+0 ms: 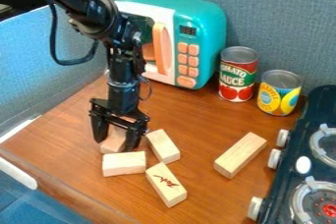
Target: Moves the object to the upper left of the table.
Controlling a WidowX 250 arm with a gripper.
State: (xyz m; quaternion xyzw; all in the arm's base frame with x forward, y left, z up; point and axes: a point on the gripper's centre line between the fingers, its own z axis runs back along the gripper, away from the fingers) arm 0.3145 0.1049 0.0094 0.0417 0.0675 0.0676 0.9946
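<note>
A jointed black gripper [115, 144] hangs over the left part of a wood-grained worktop [197, 115], its fingers [134, 137] apart, one at each side of a smooth, straight-edged wooden block [113, 141]. That block sits low between them, toward the near left of the brown surface; whether either finger presses on it cannot be told. Just in front of it lies a pale rectangular block [124, 163], broad side toward the camera, while a second plain block [163, 146] rests at a slant to the right. Nearer the camera, a block with a red marking [166, 183] lies at an angle, its sawn end squared off. Well apart to the right, a longer bar of light wood [240, 154] lies diagonally. Behind the arm, a toy microwave [207, 36] shows a rounded teal shell, a white front, a curved peach handle [160, 48] and matching raised buttons [188, 63]. Beside it stand two upright cylindrical cans with metal rims, a taller tomato can [238, 75] and a squat yellow-and-blue can [279, 93]. At right, a dark toy stove [298, 142] carries ring-shaped metallic burners [308, 188] and stubby, pale knobs [274, 158]. A woven-looking, gray-blue panel [282, 16] backs the scene.
</note>
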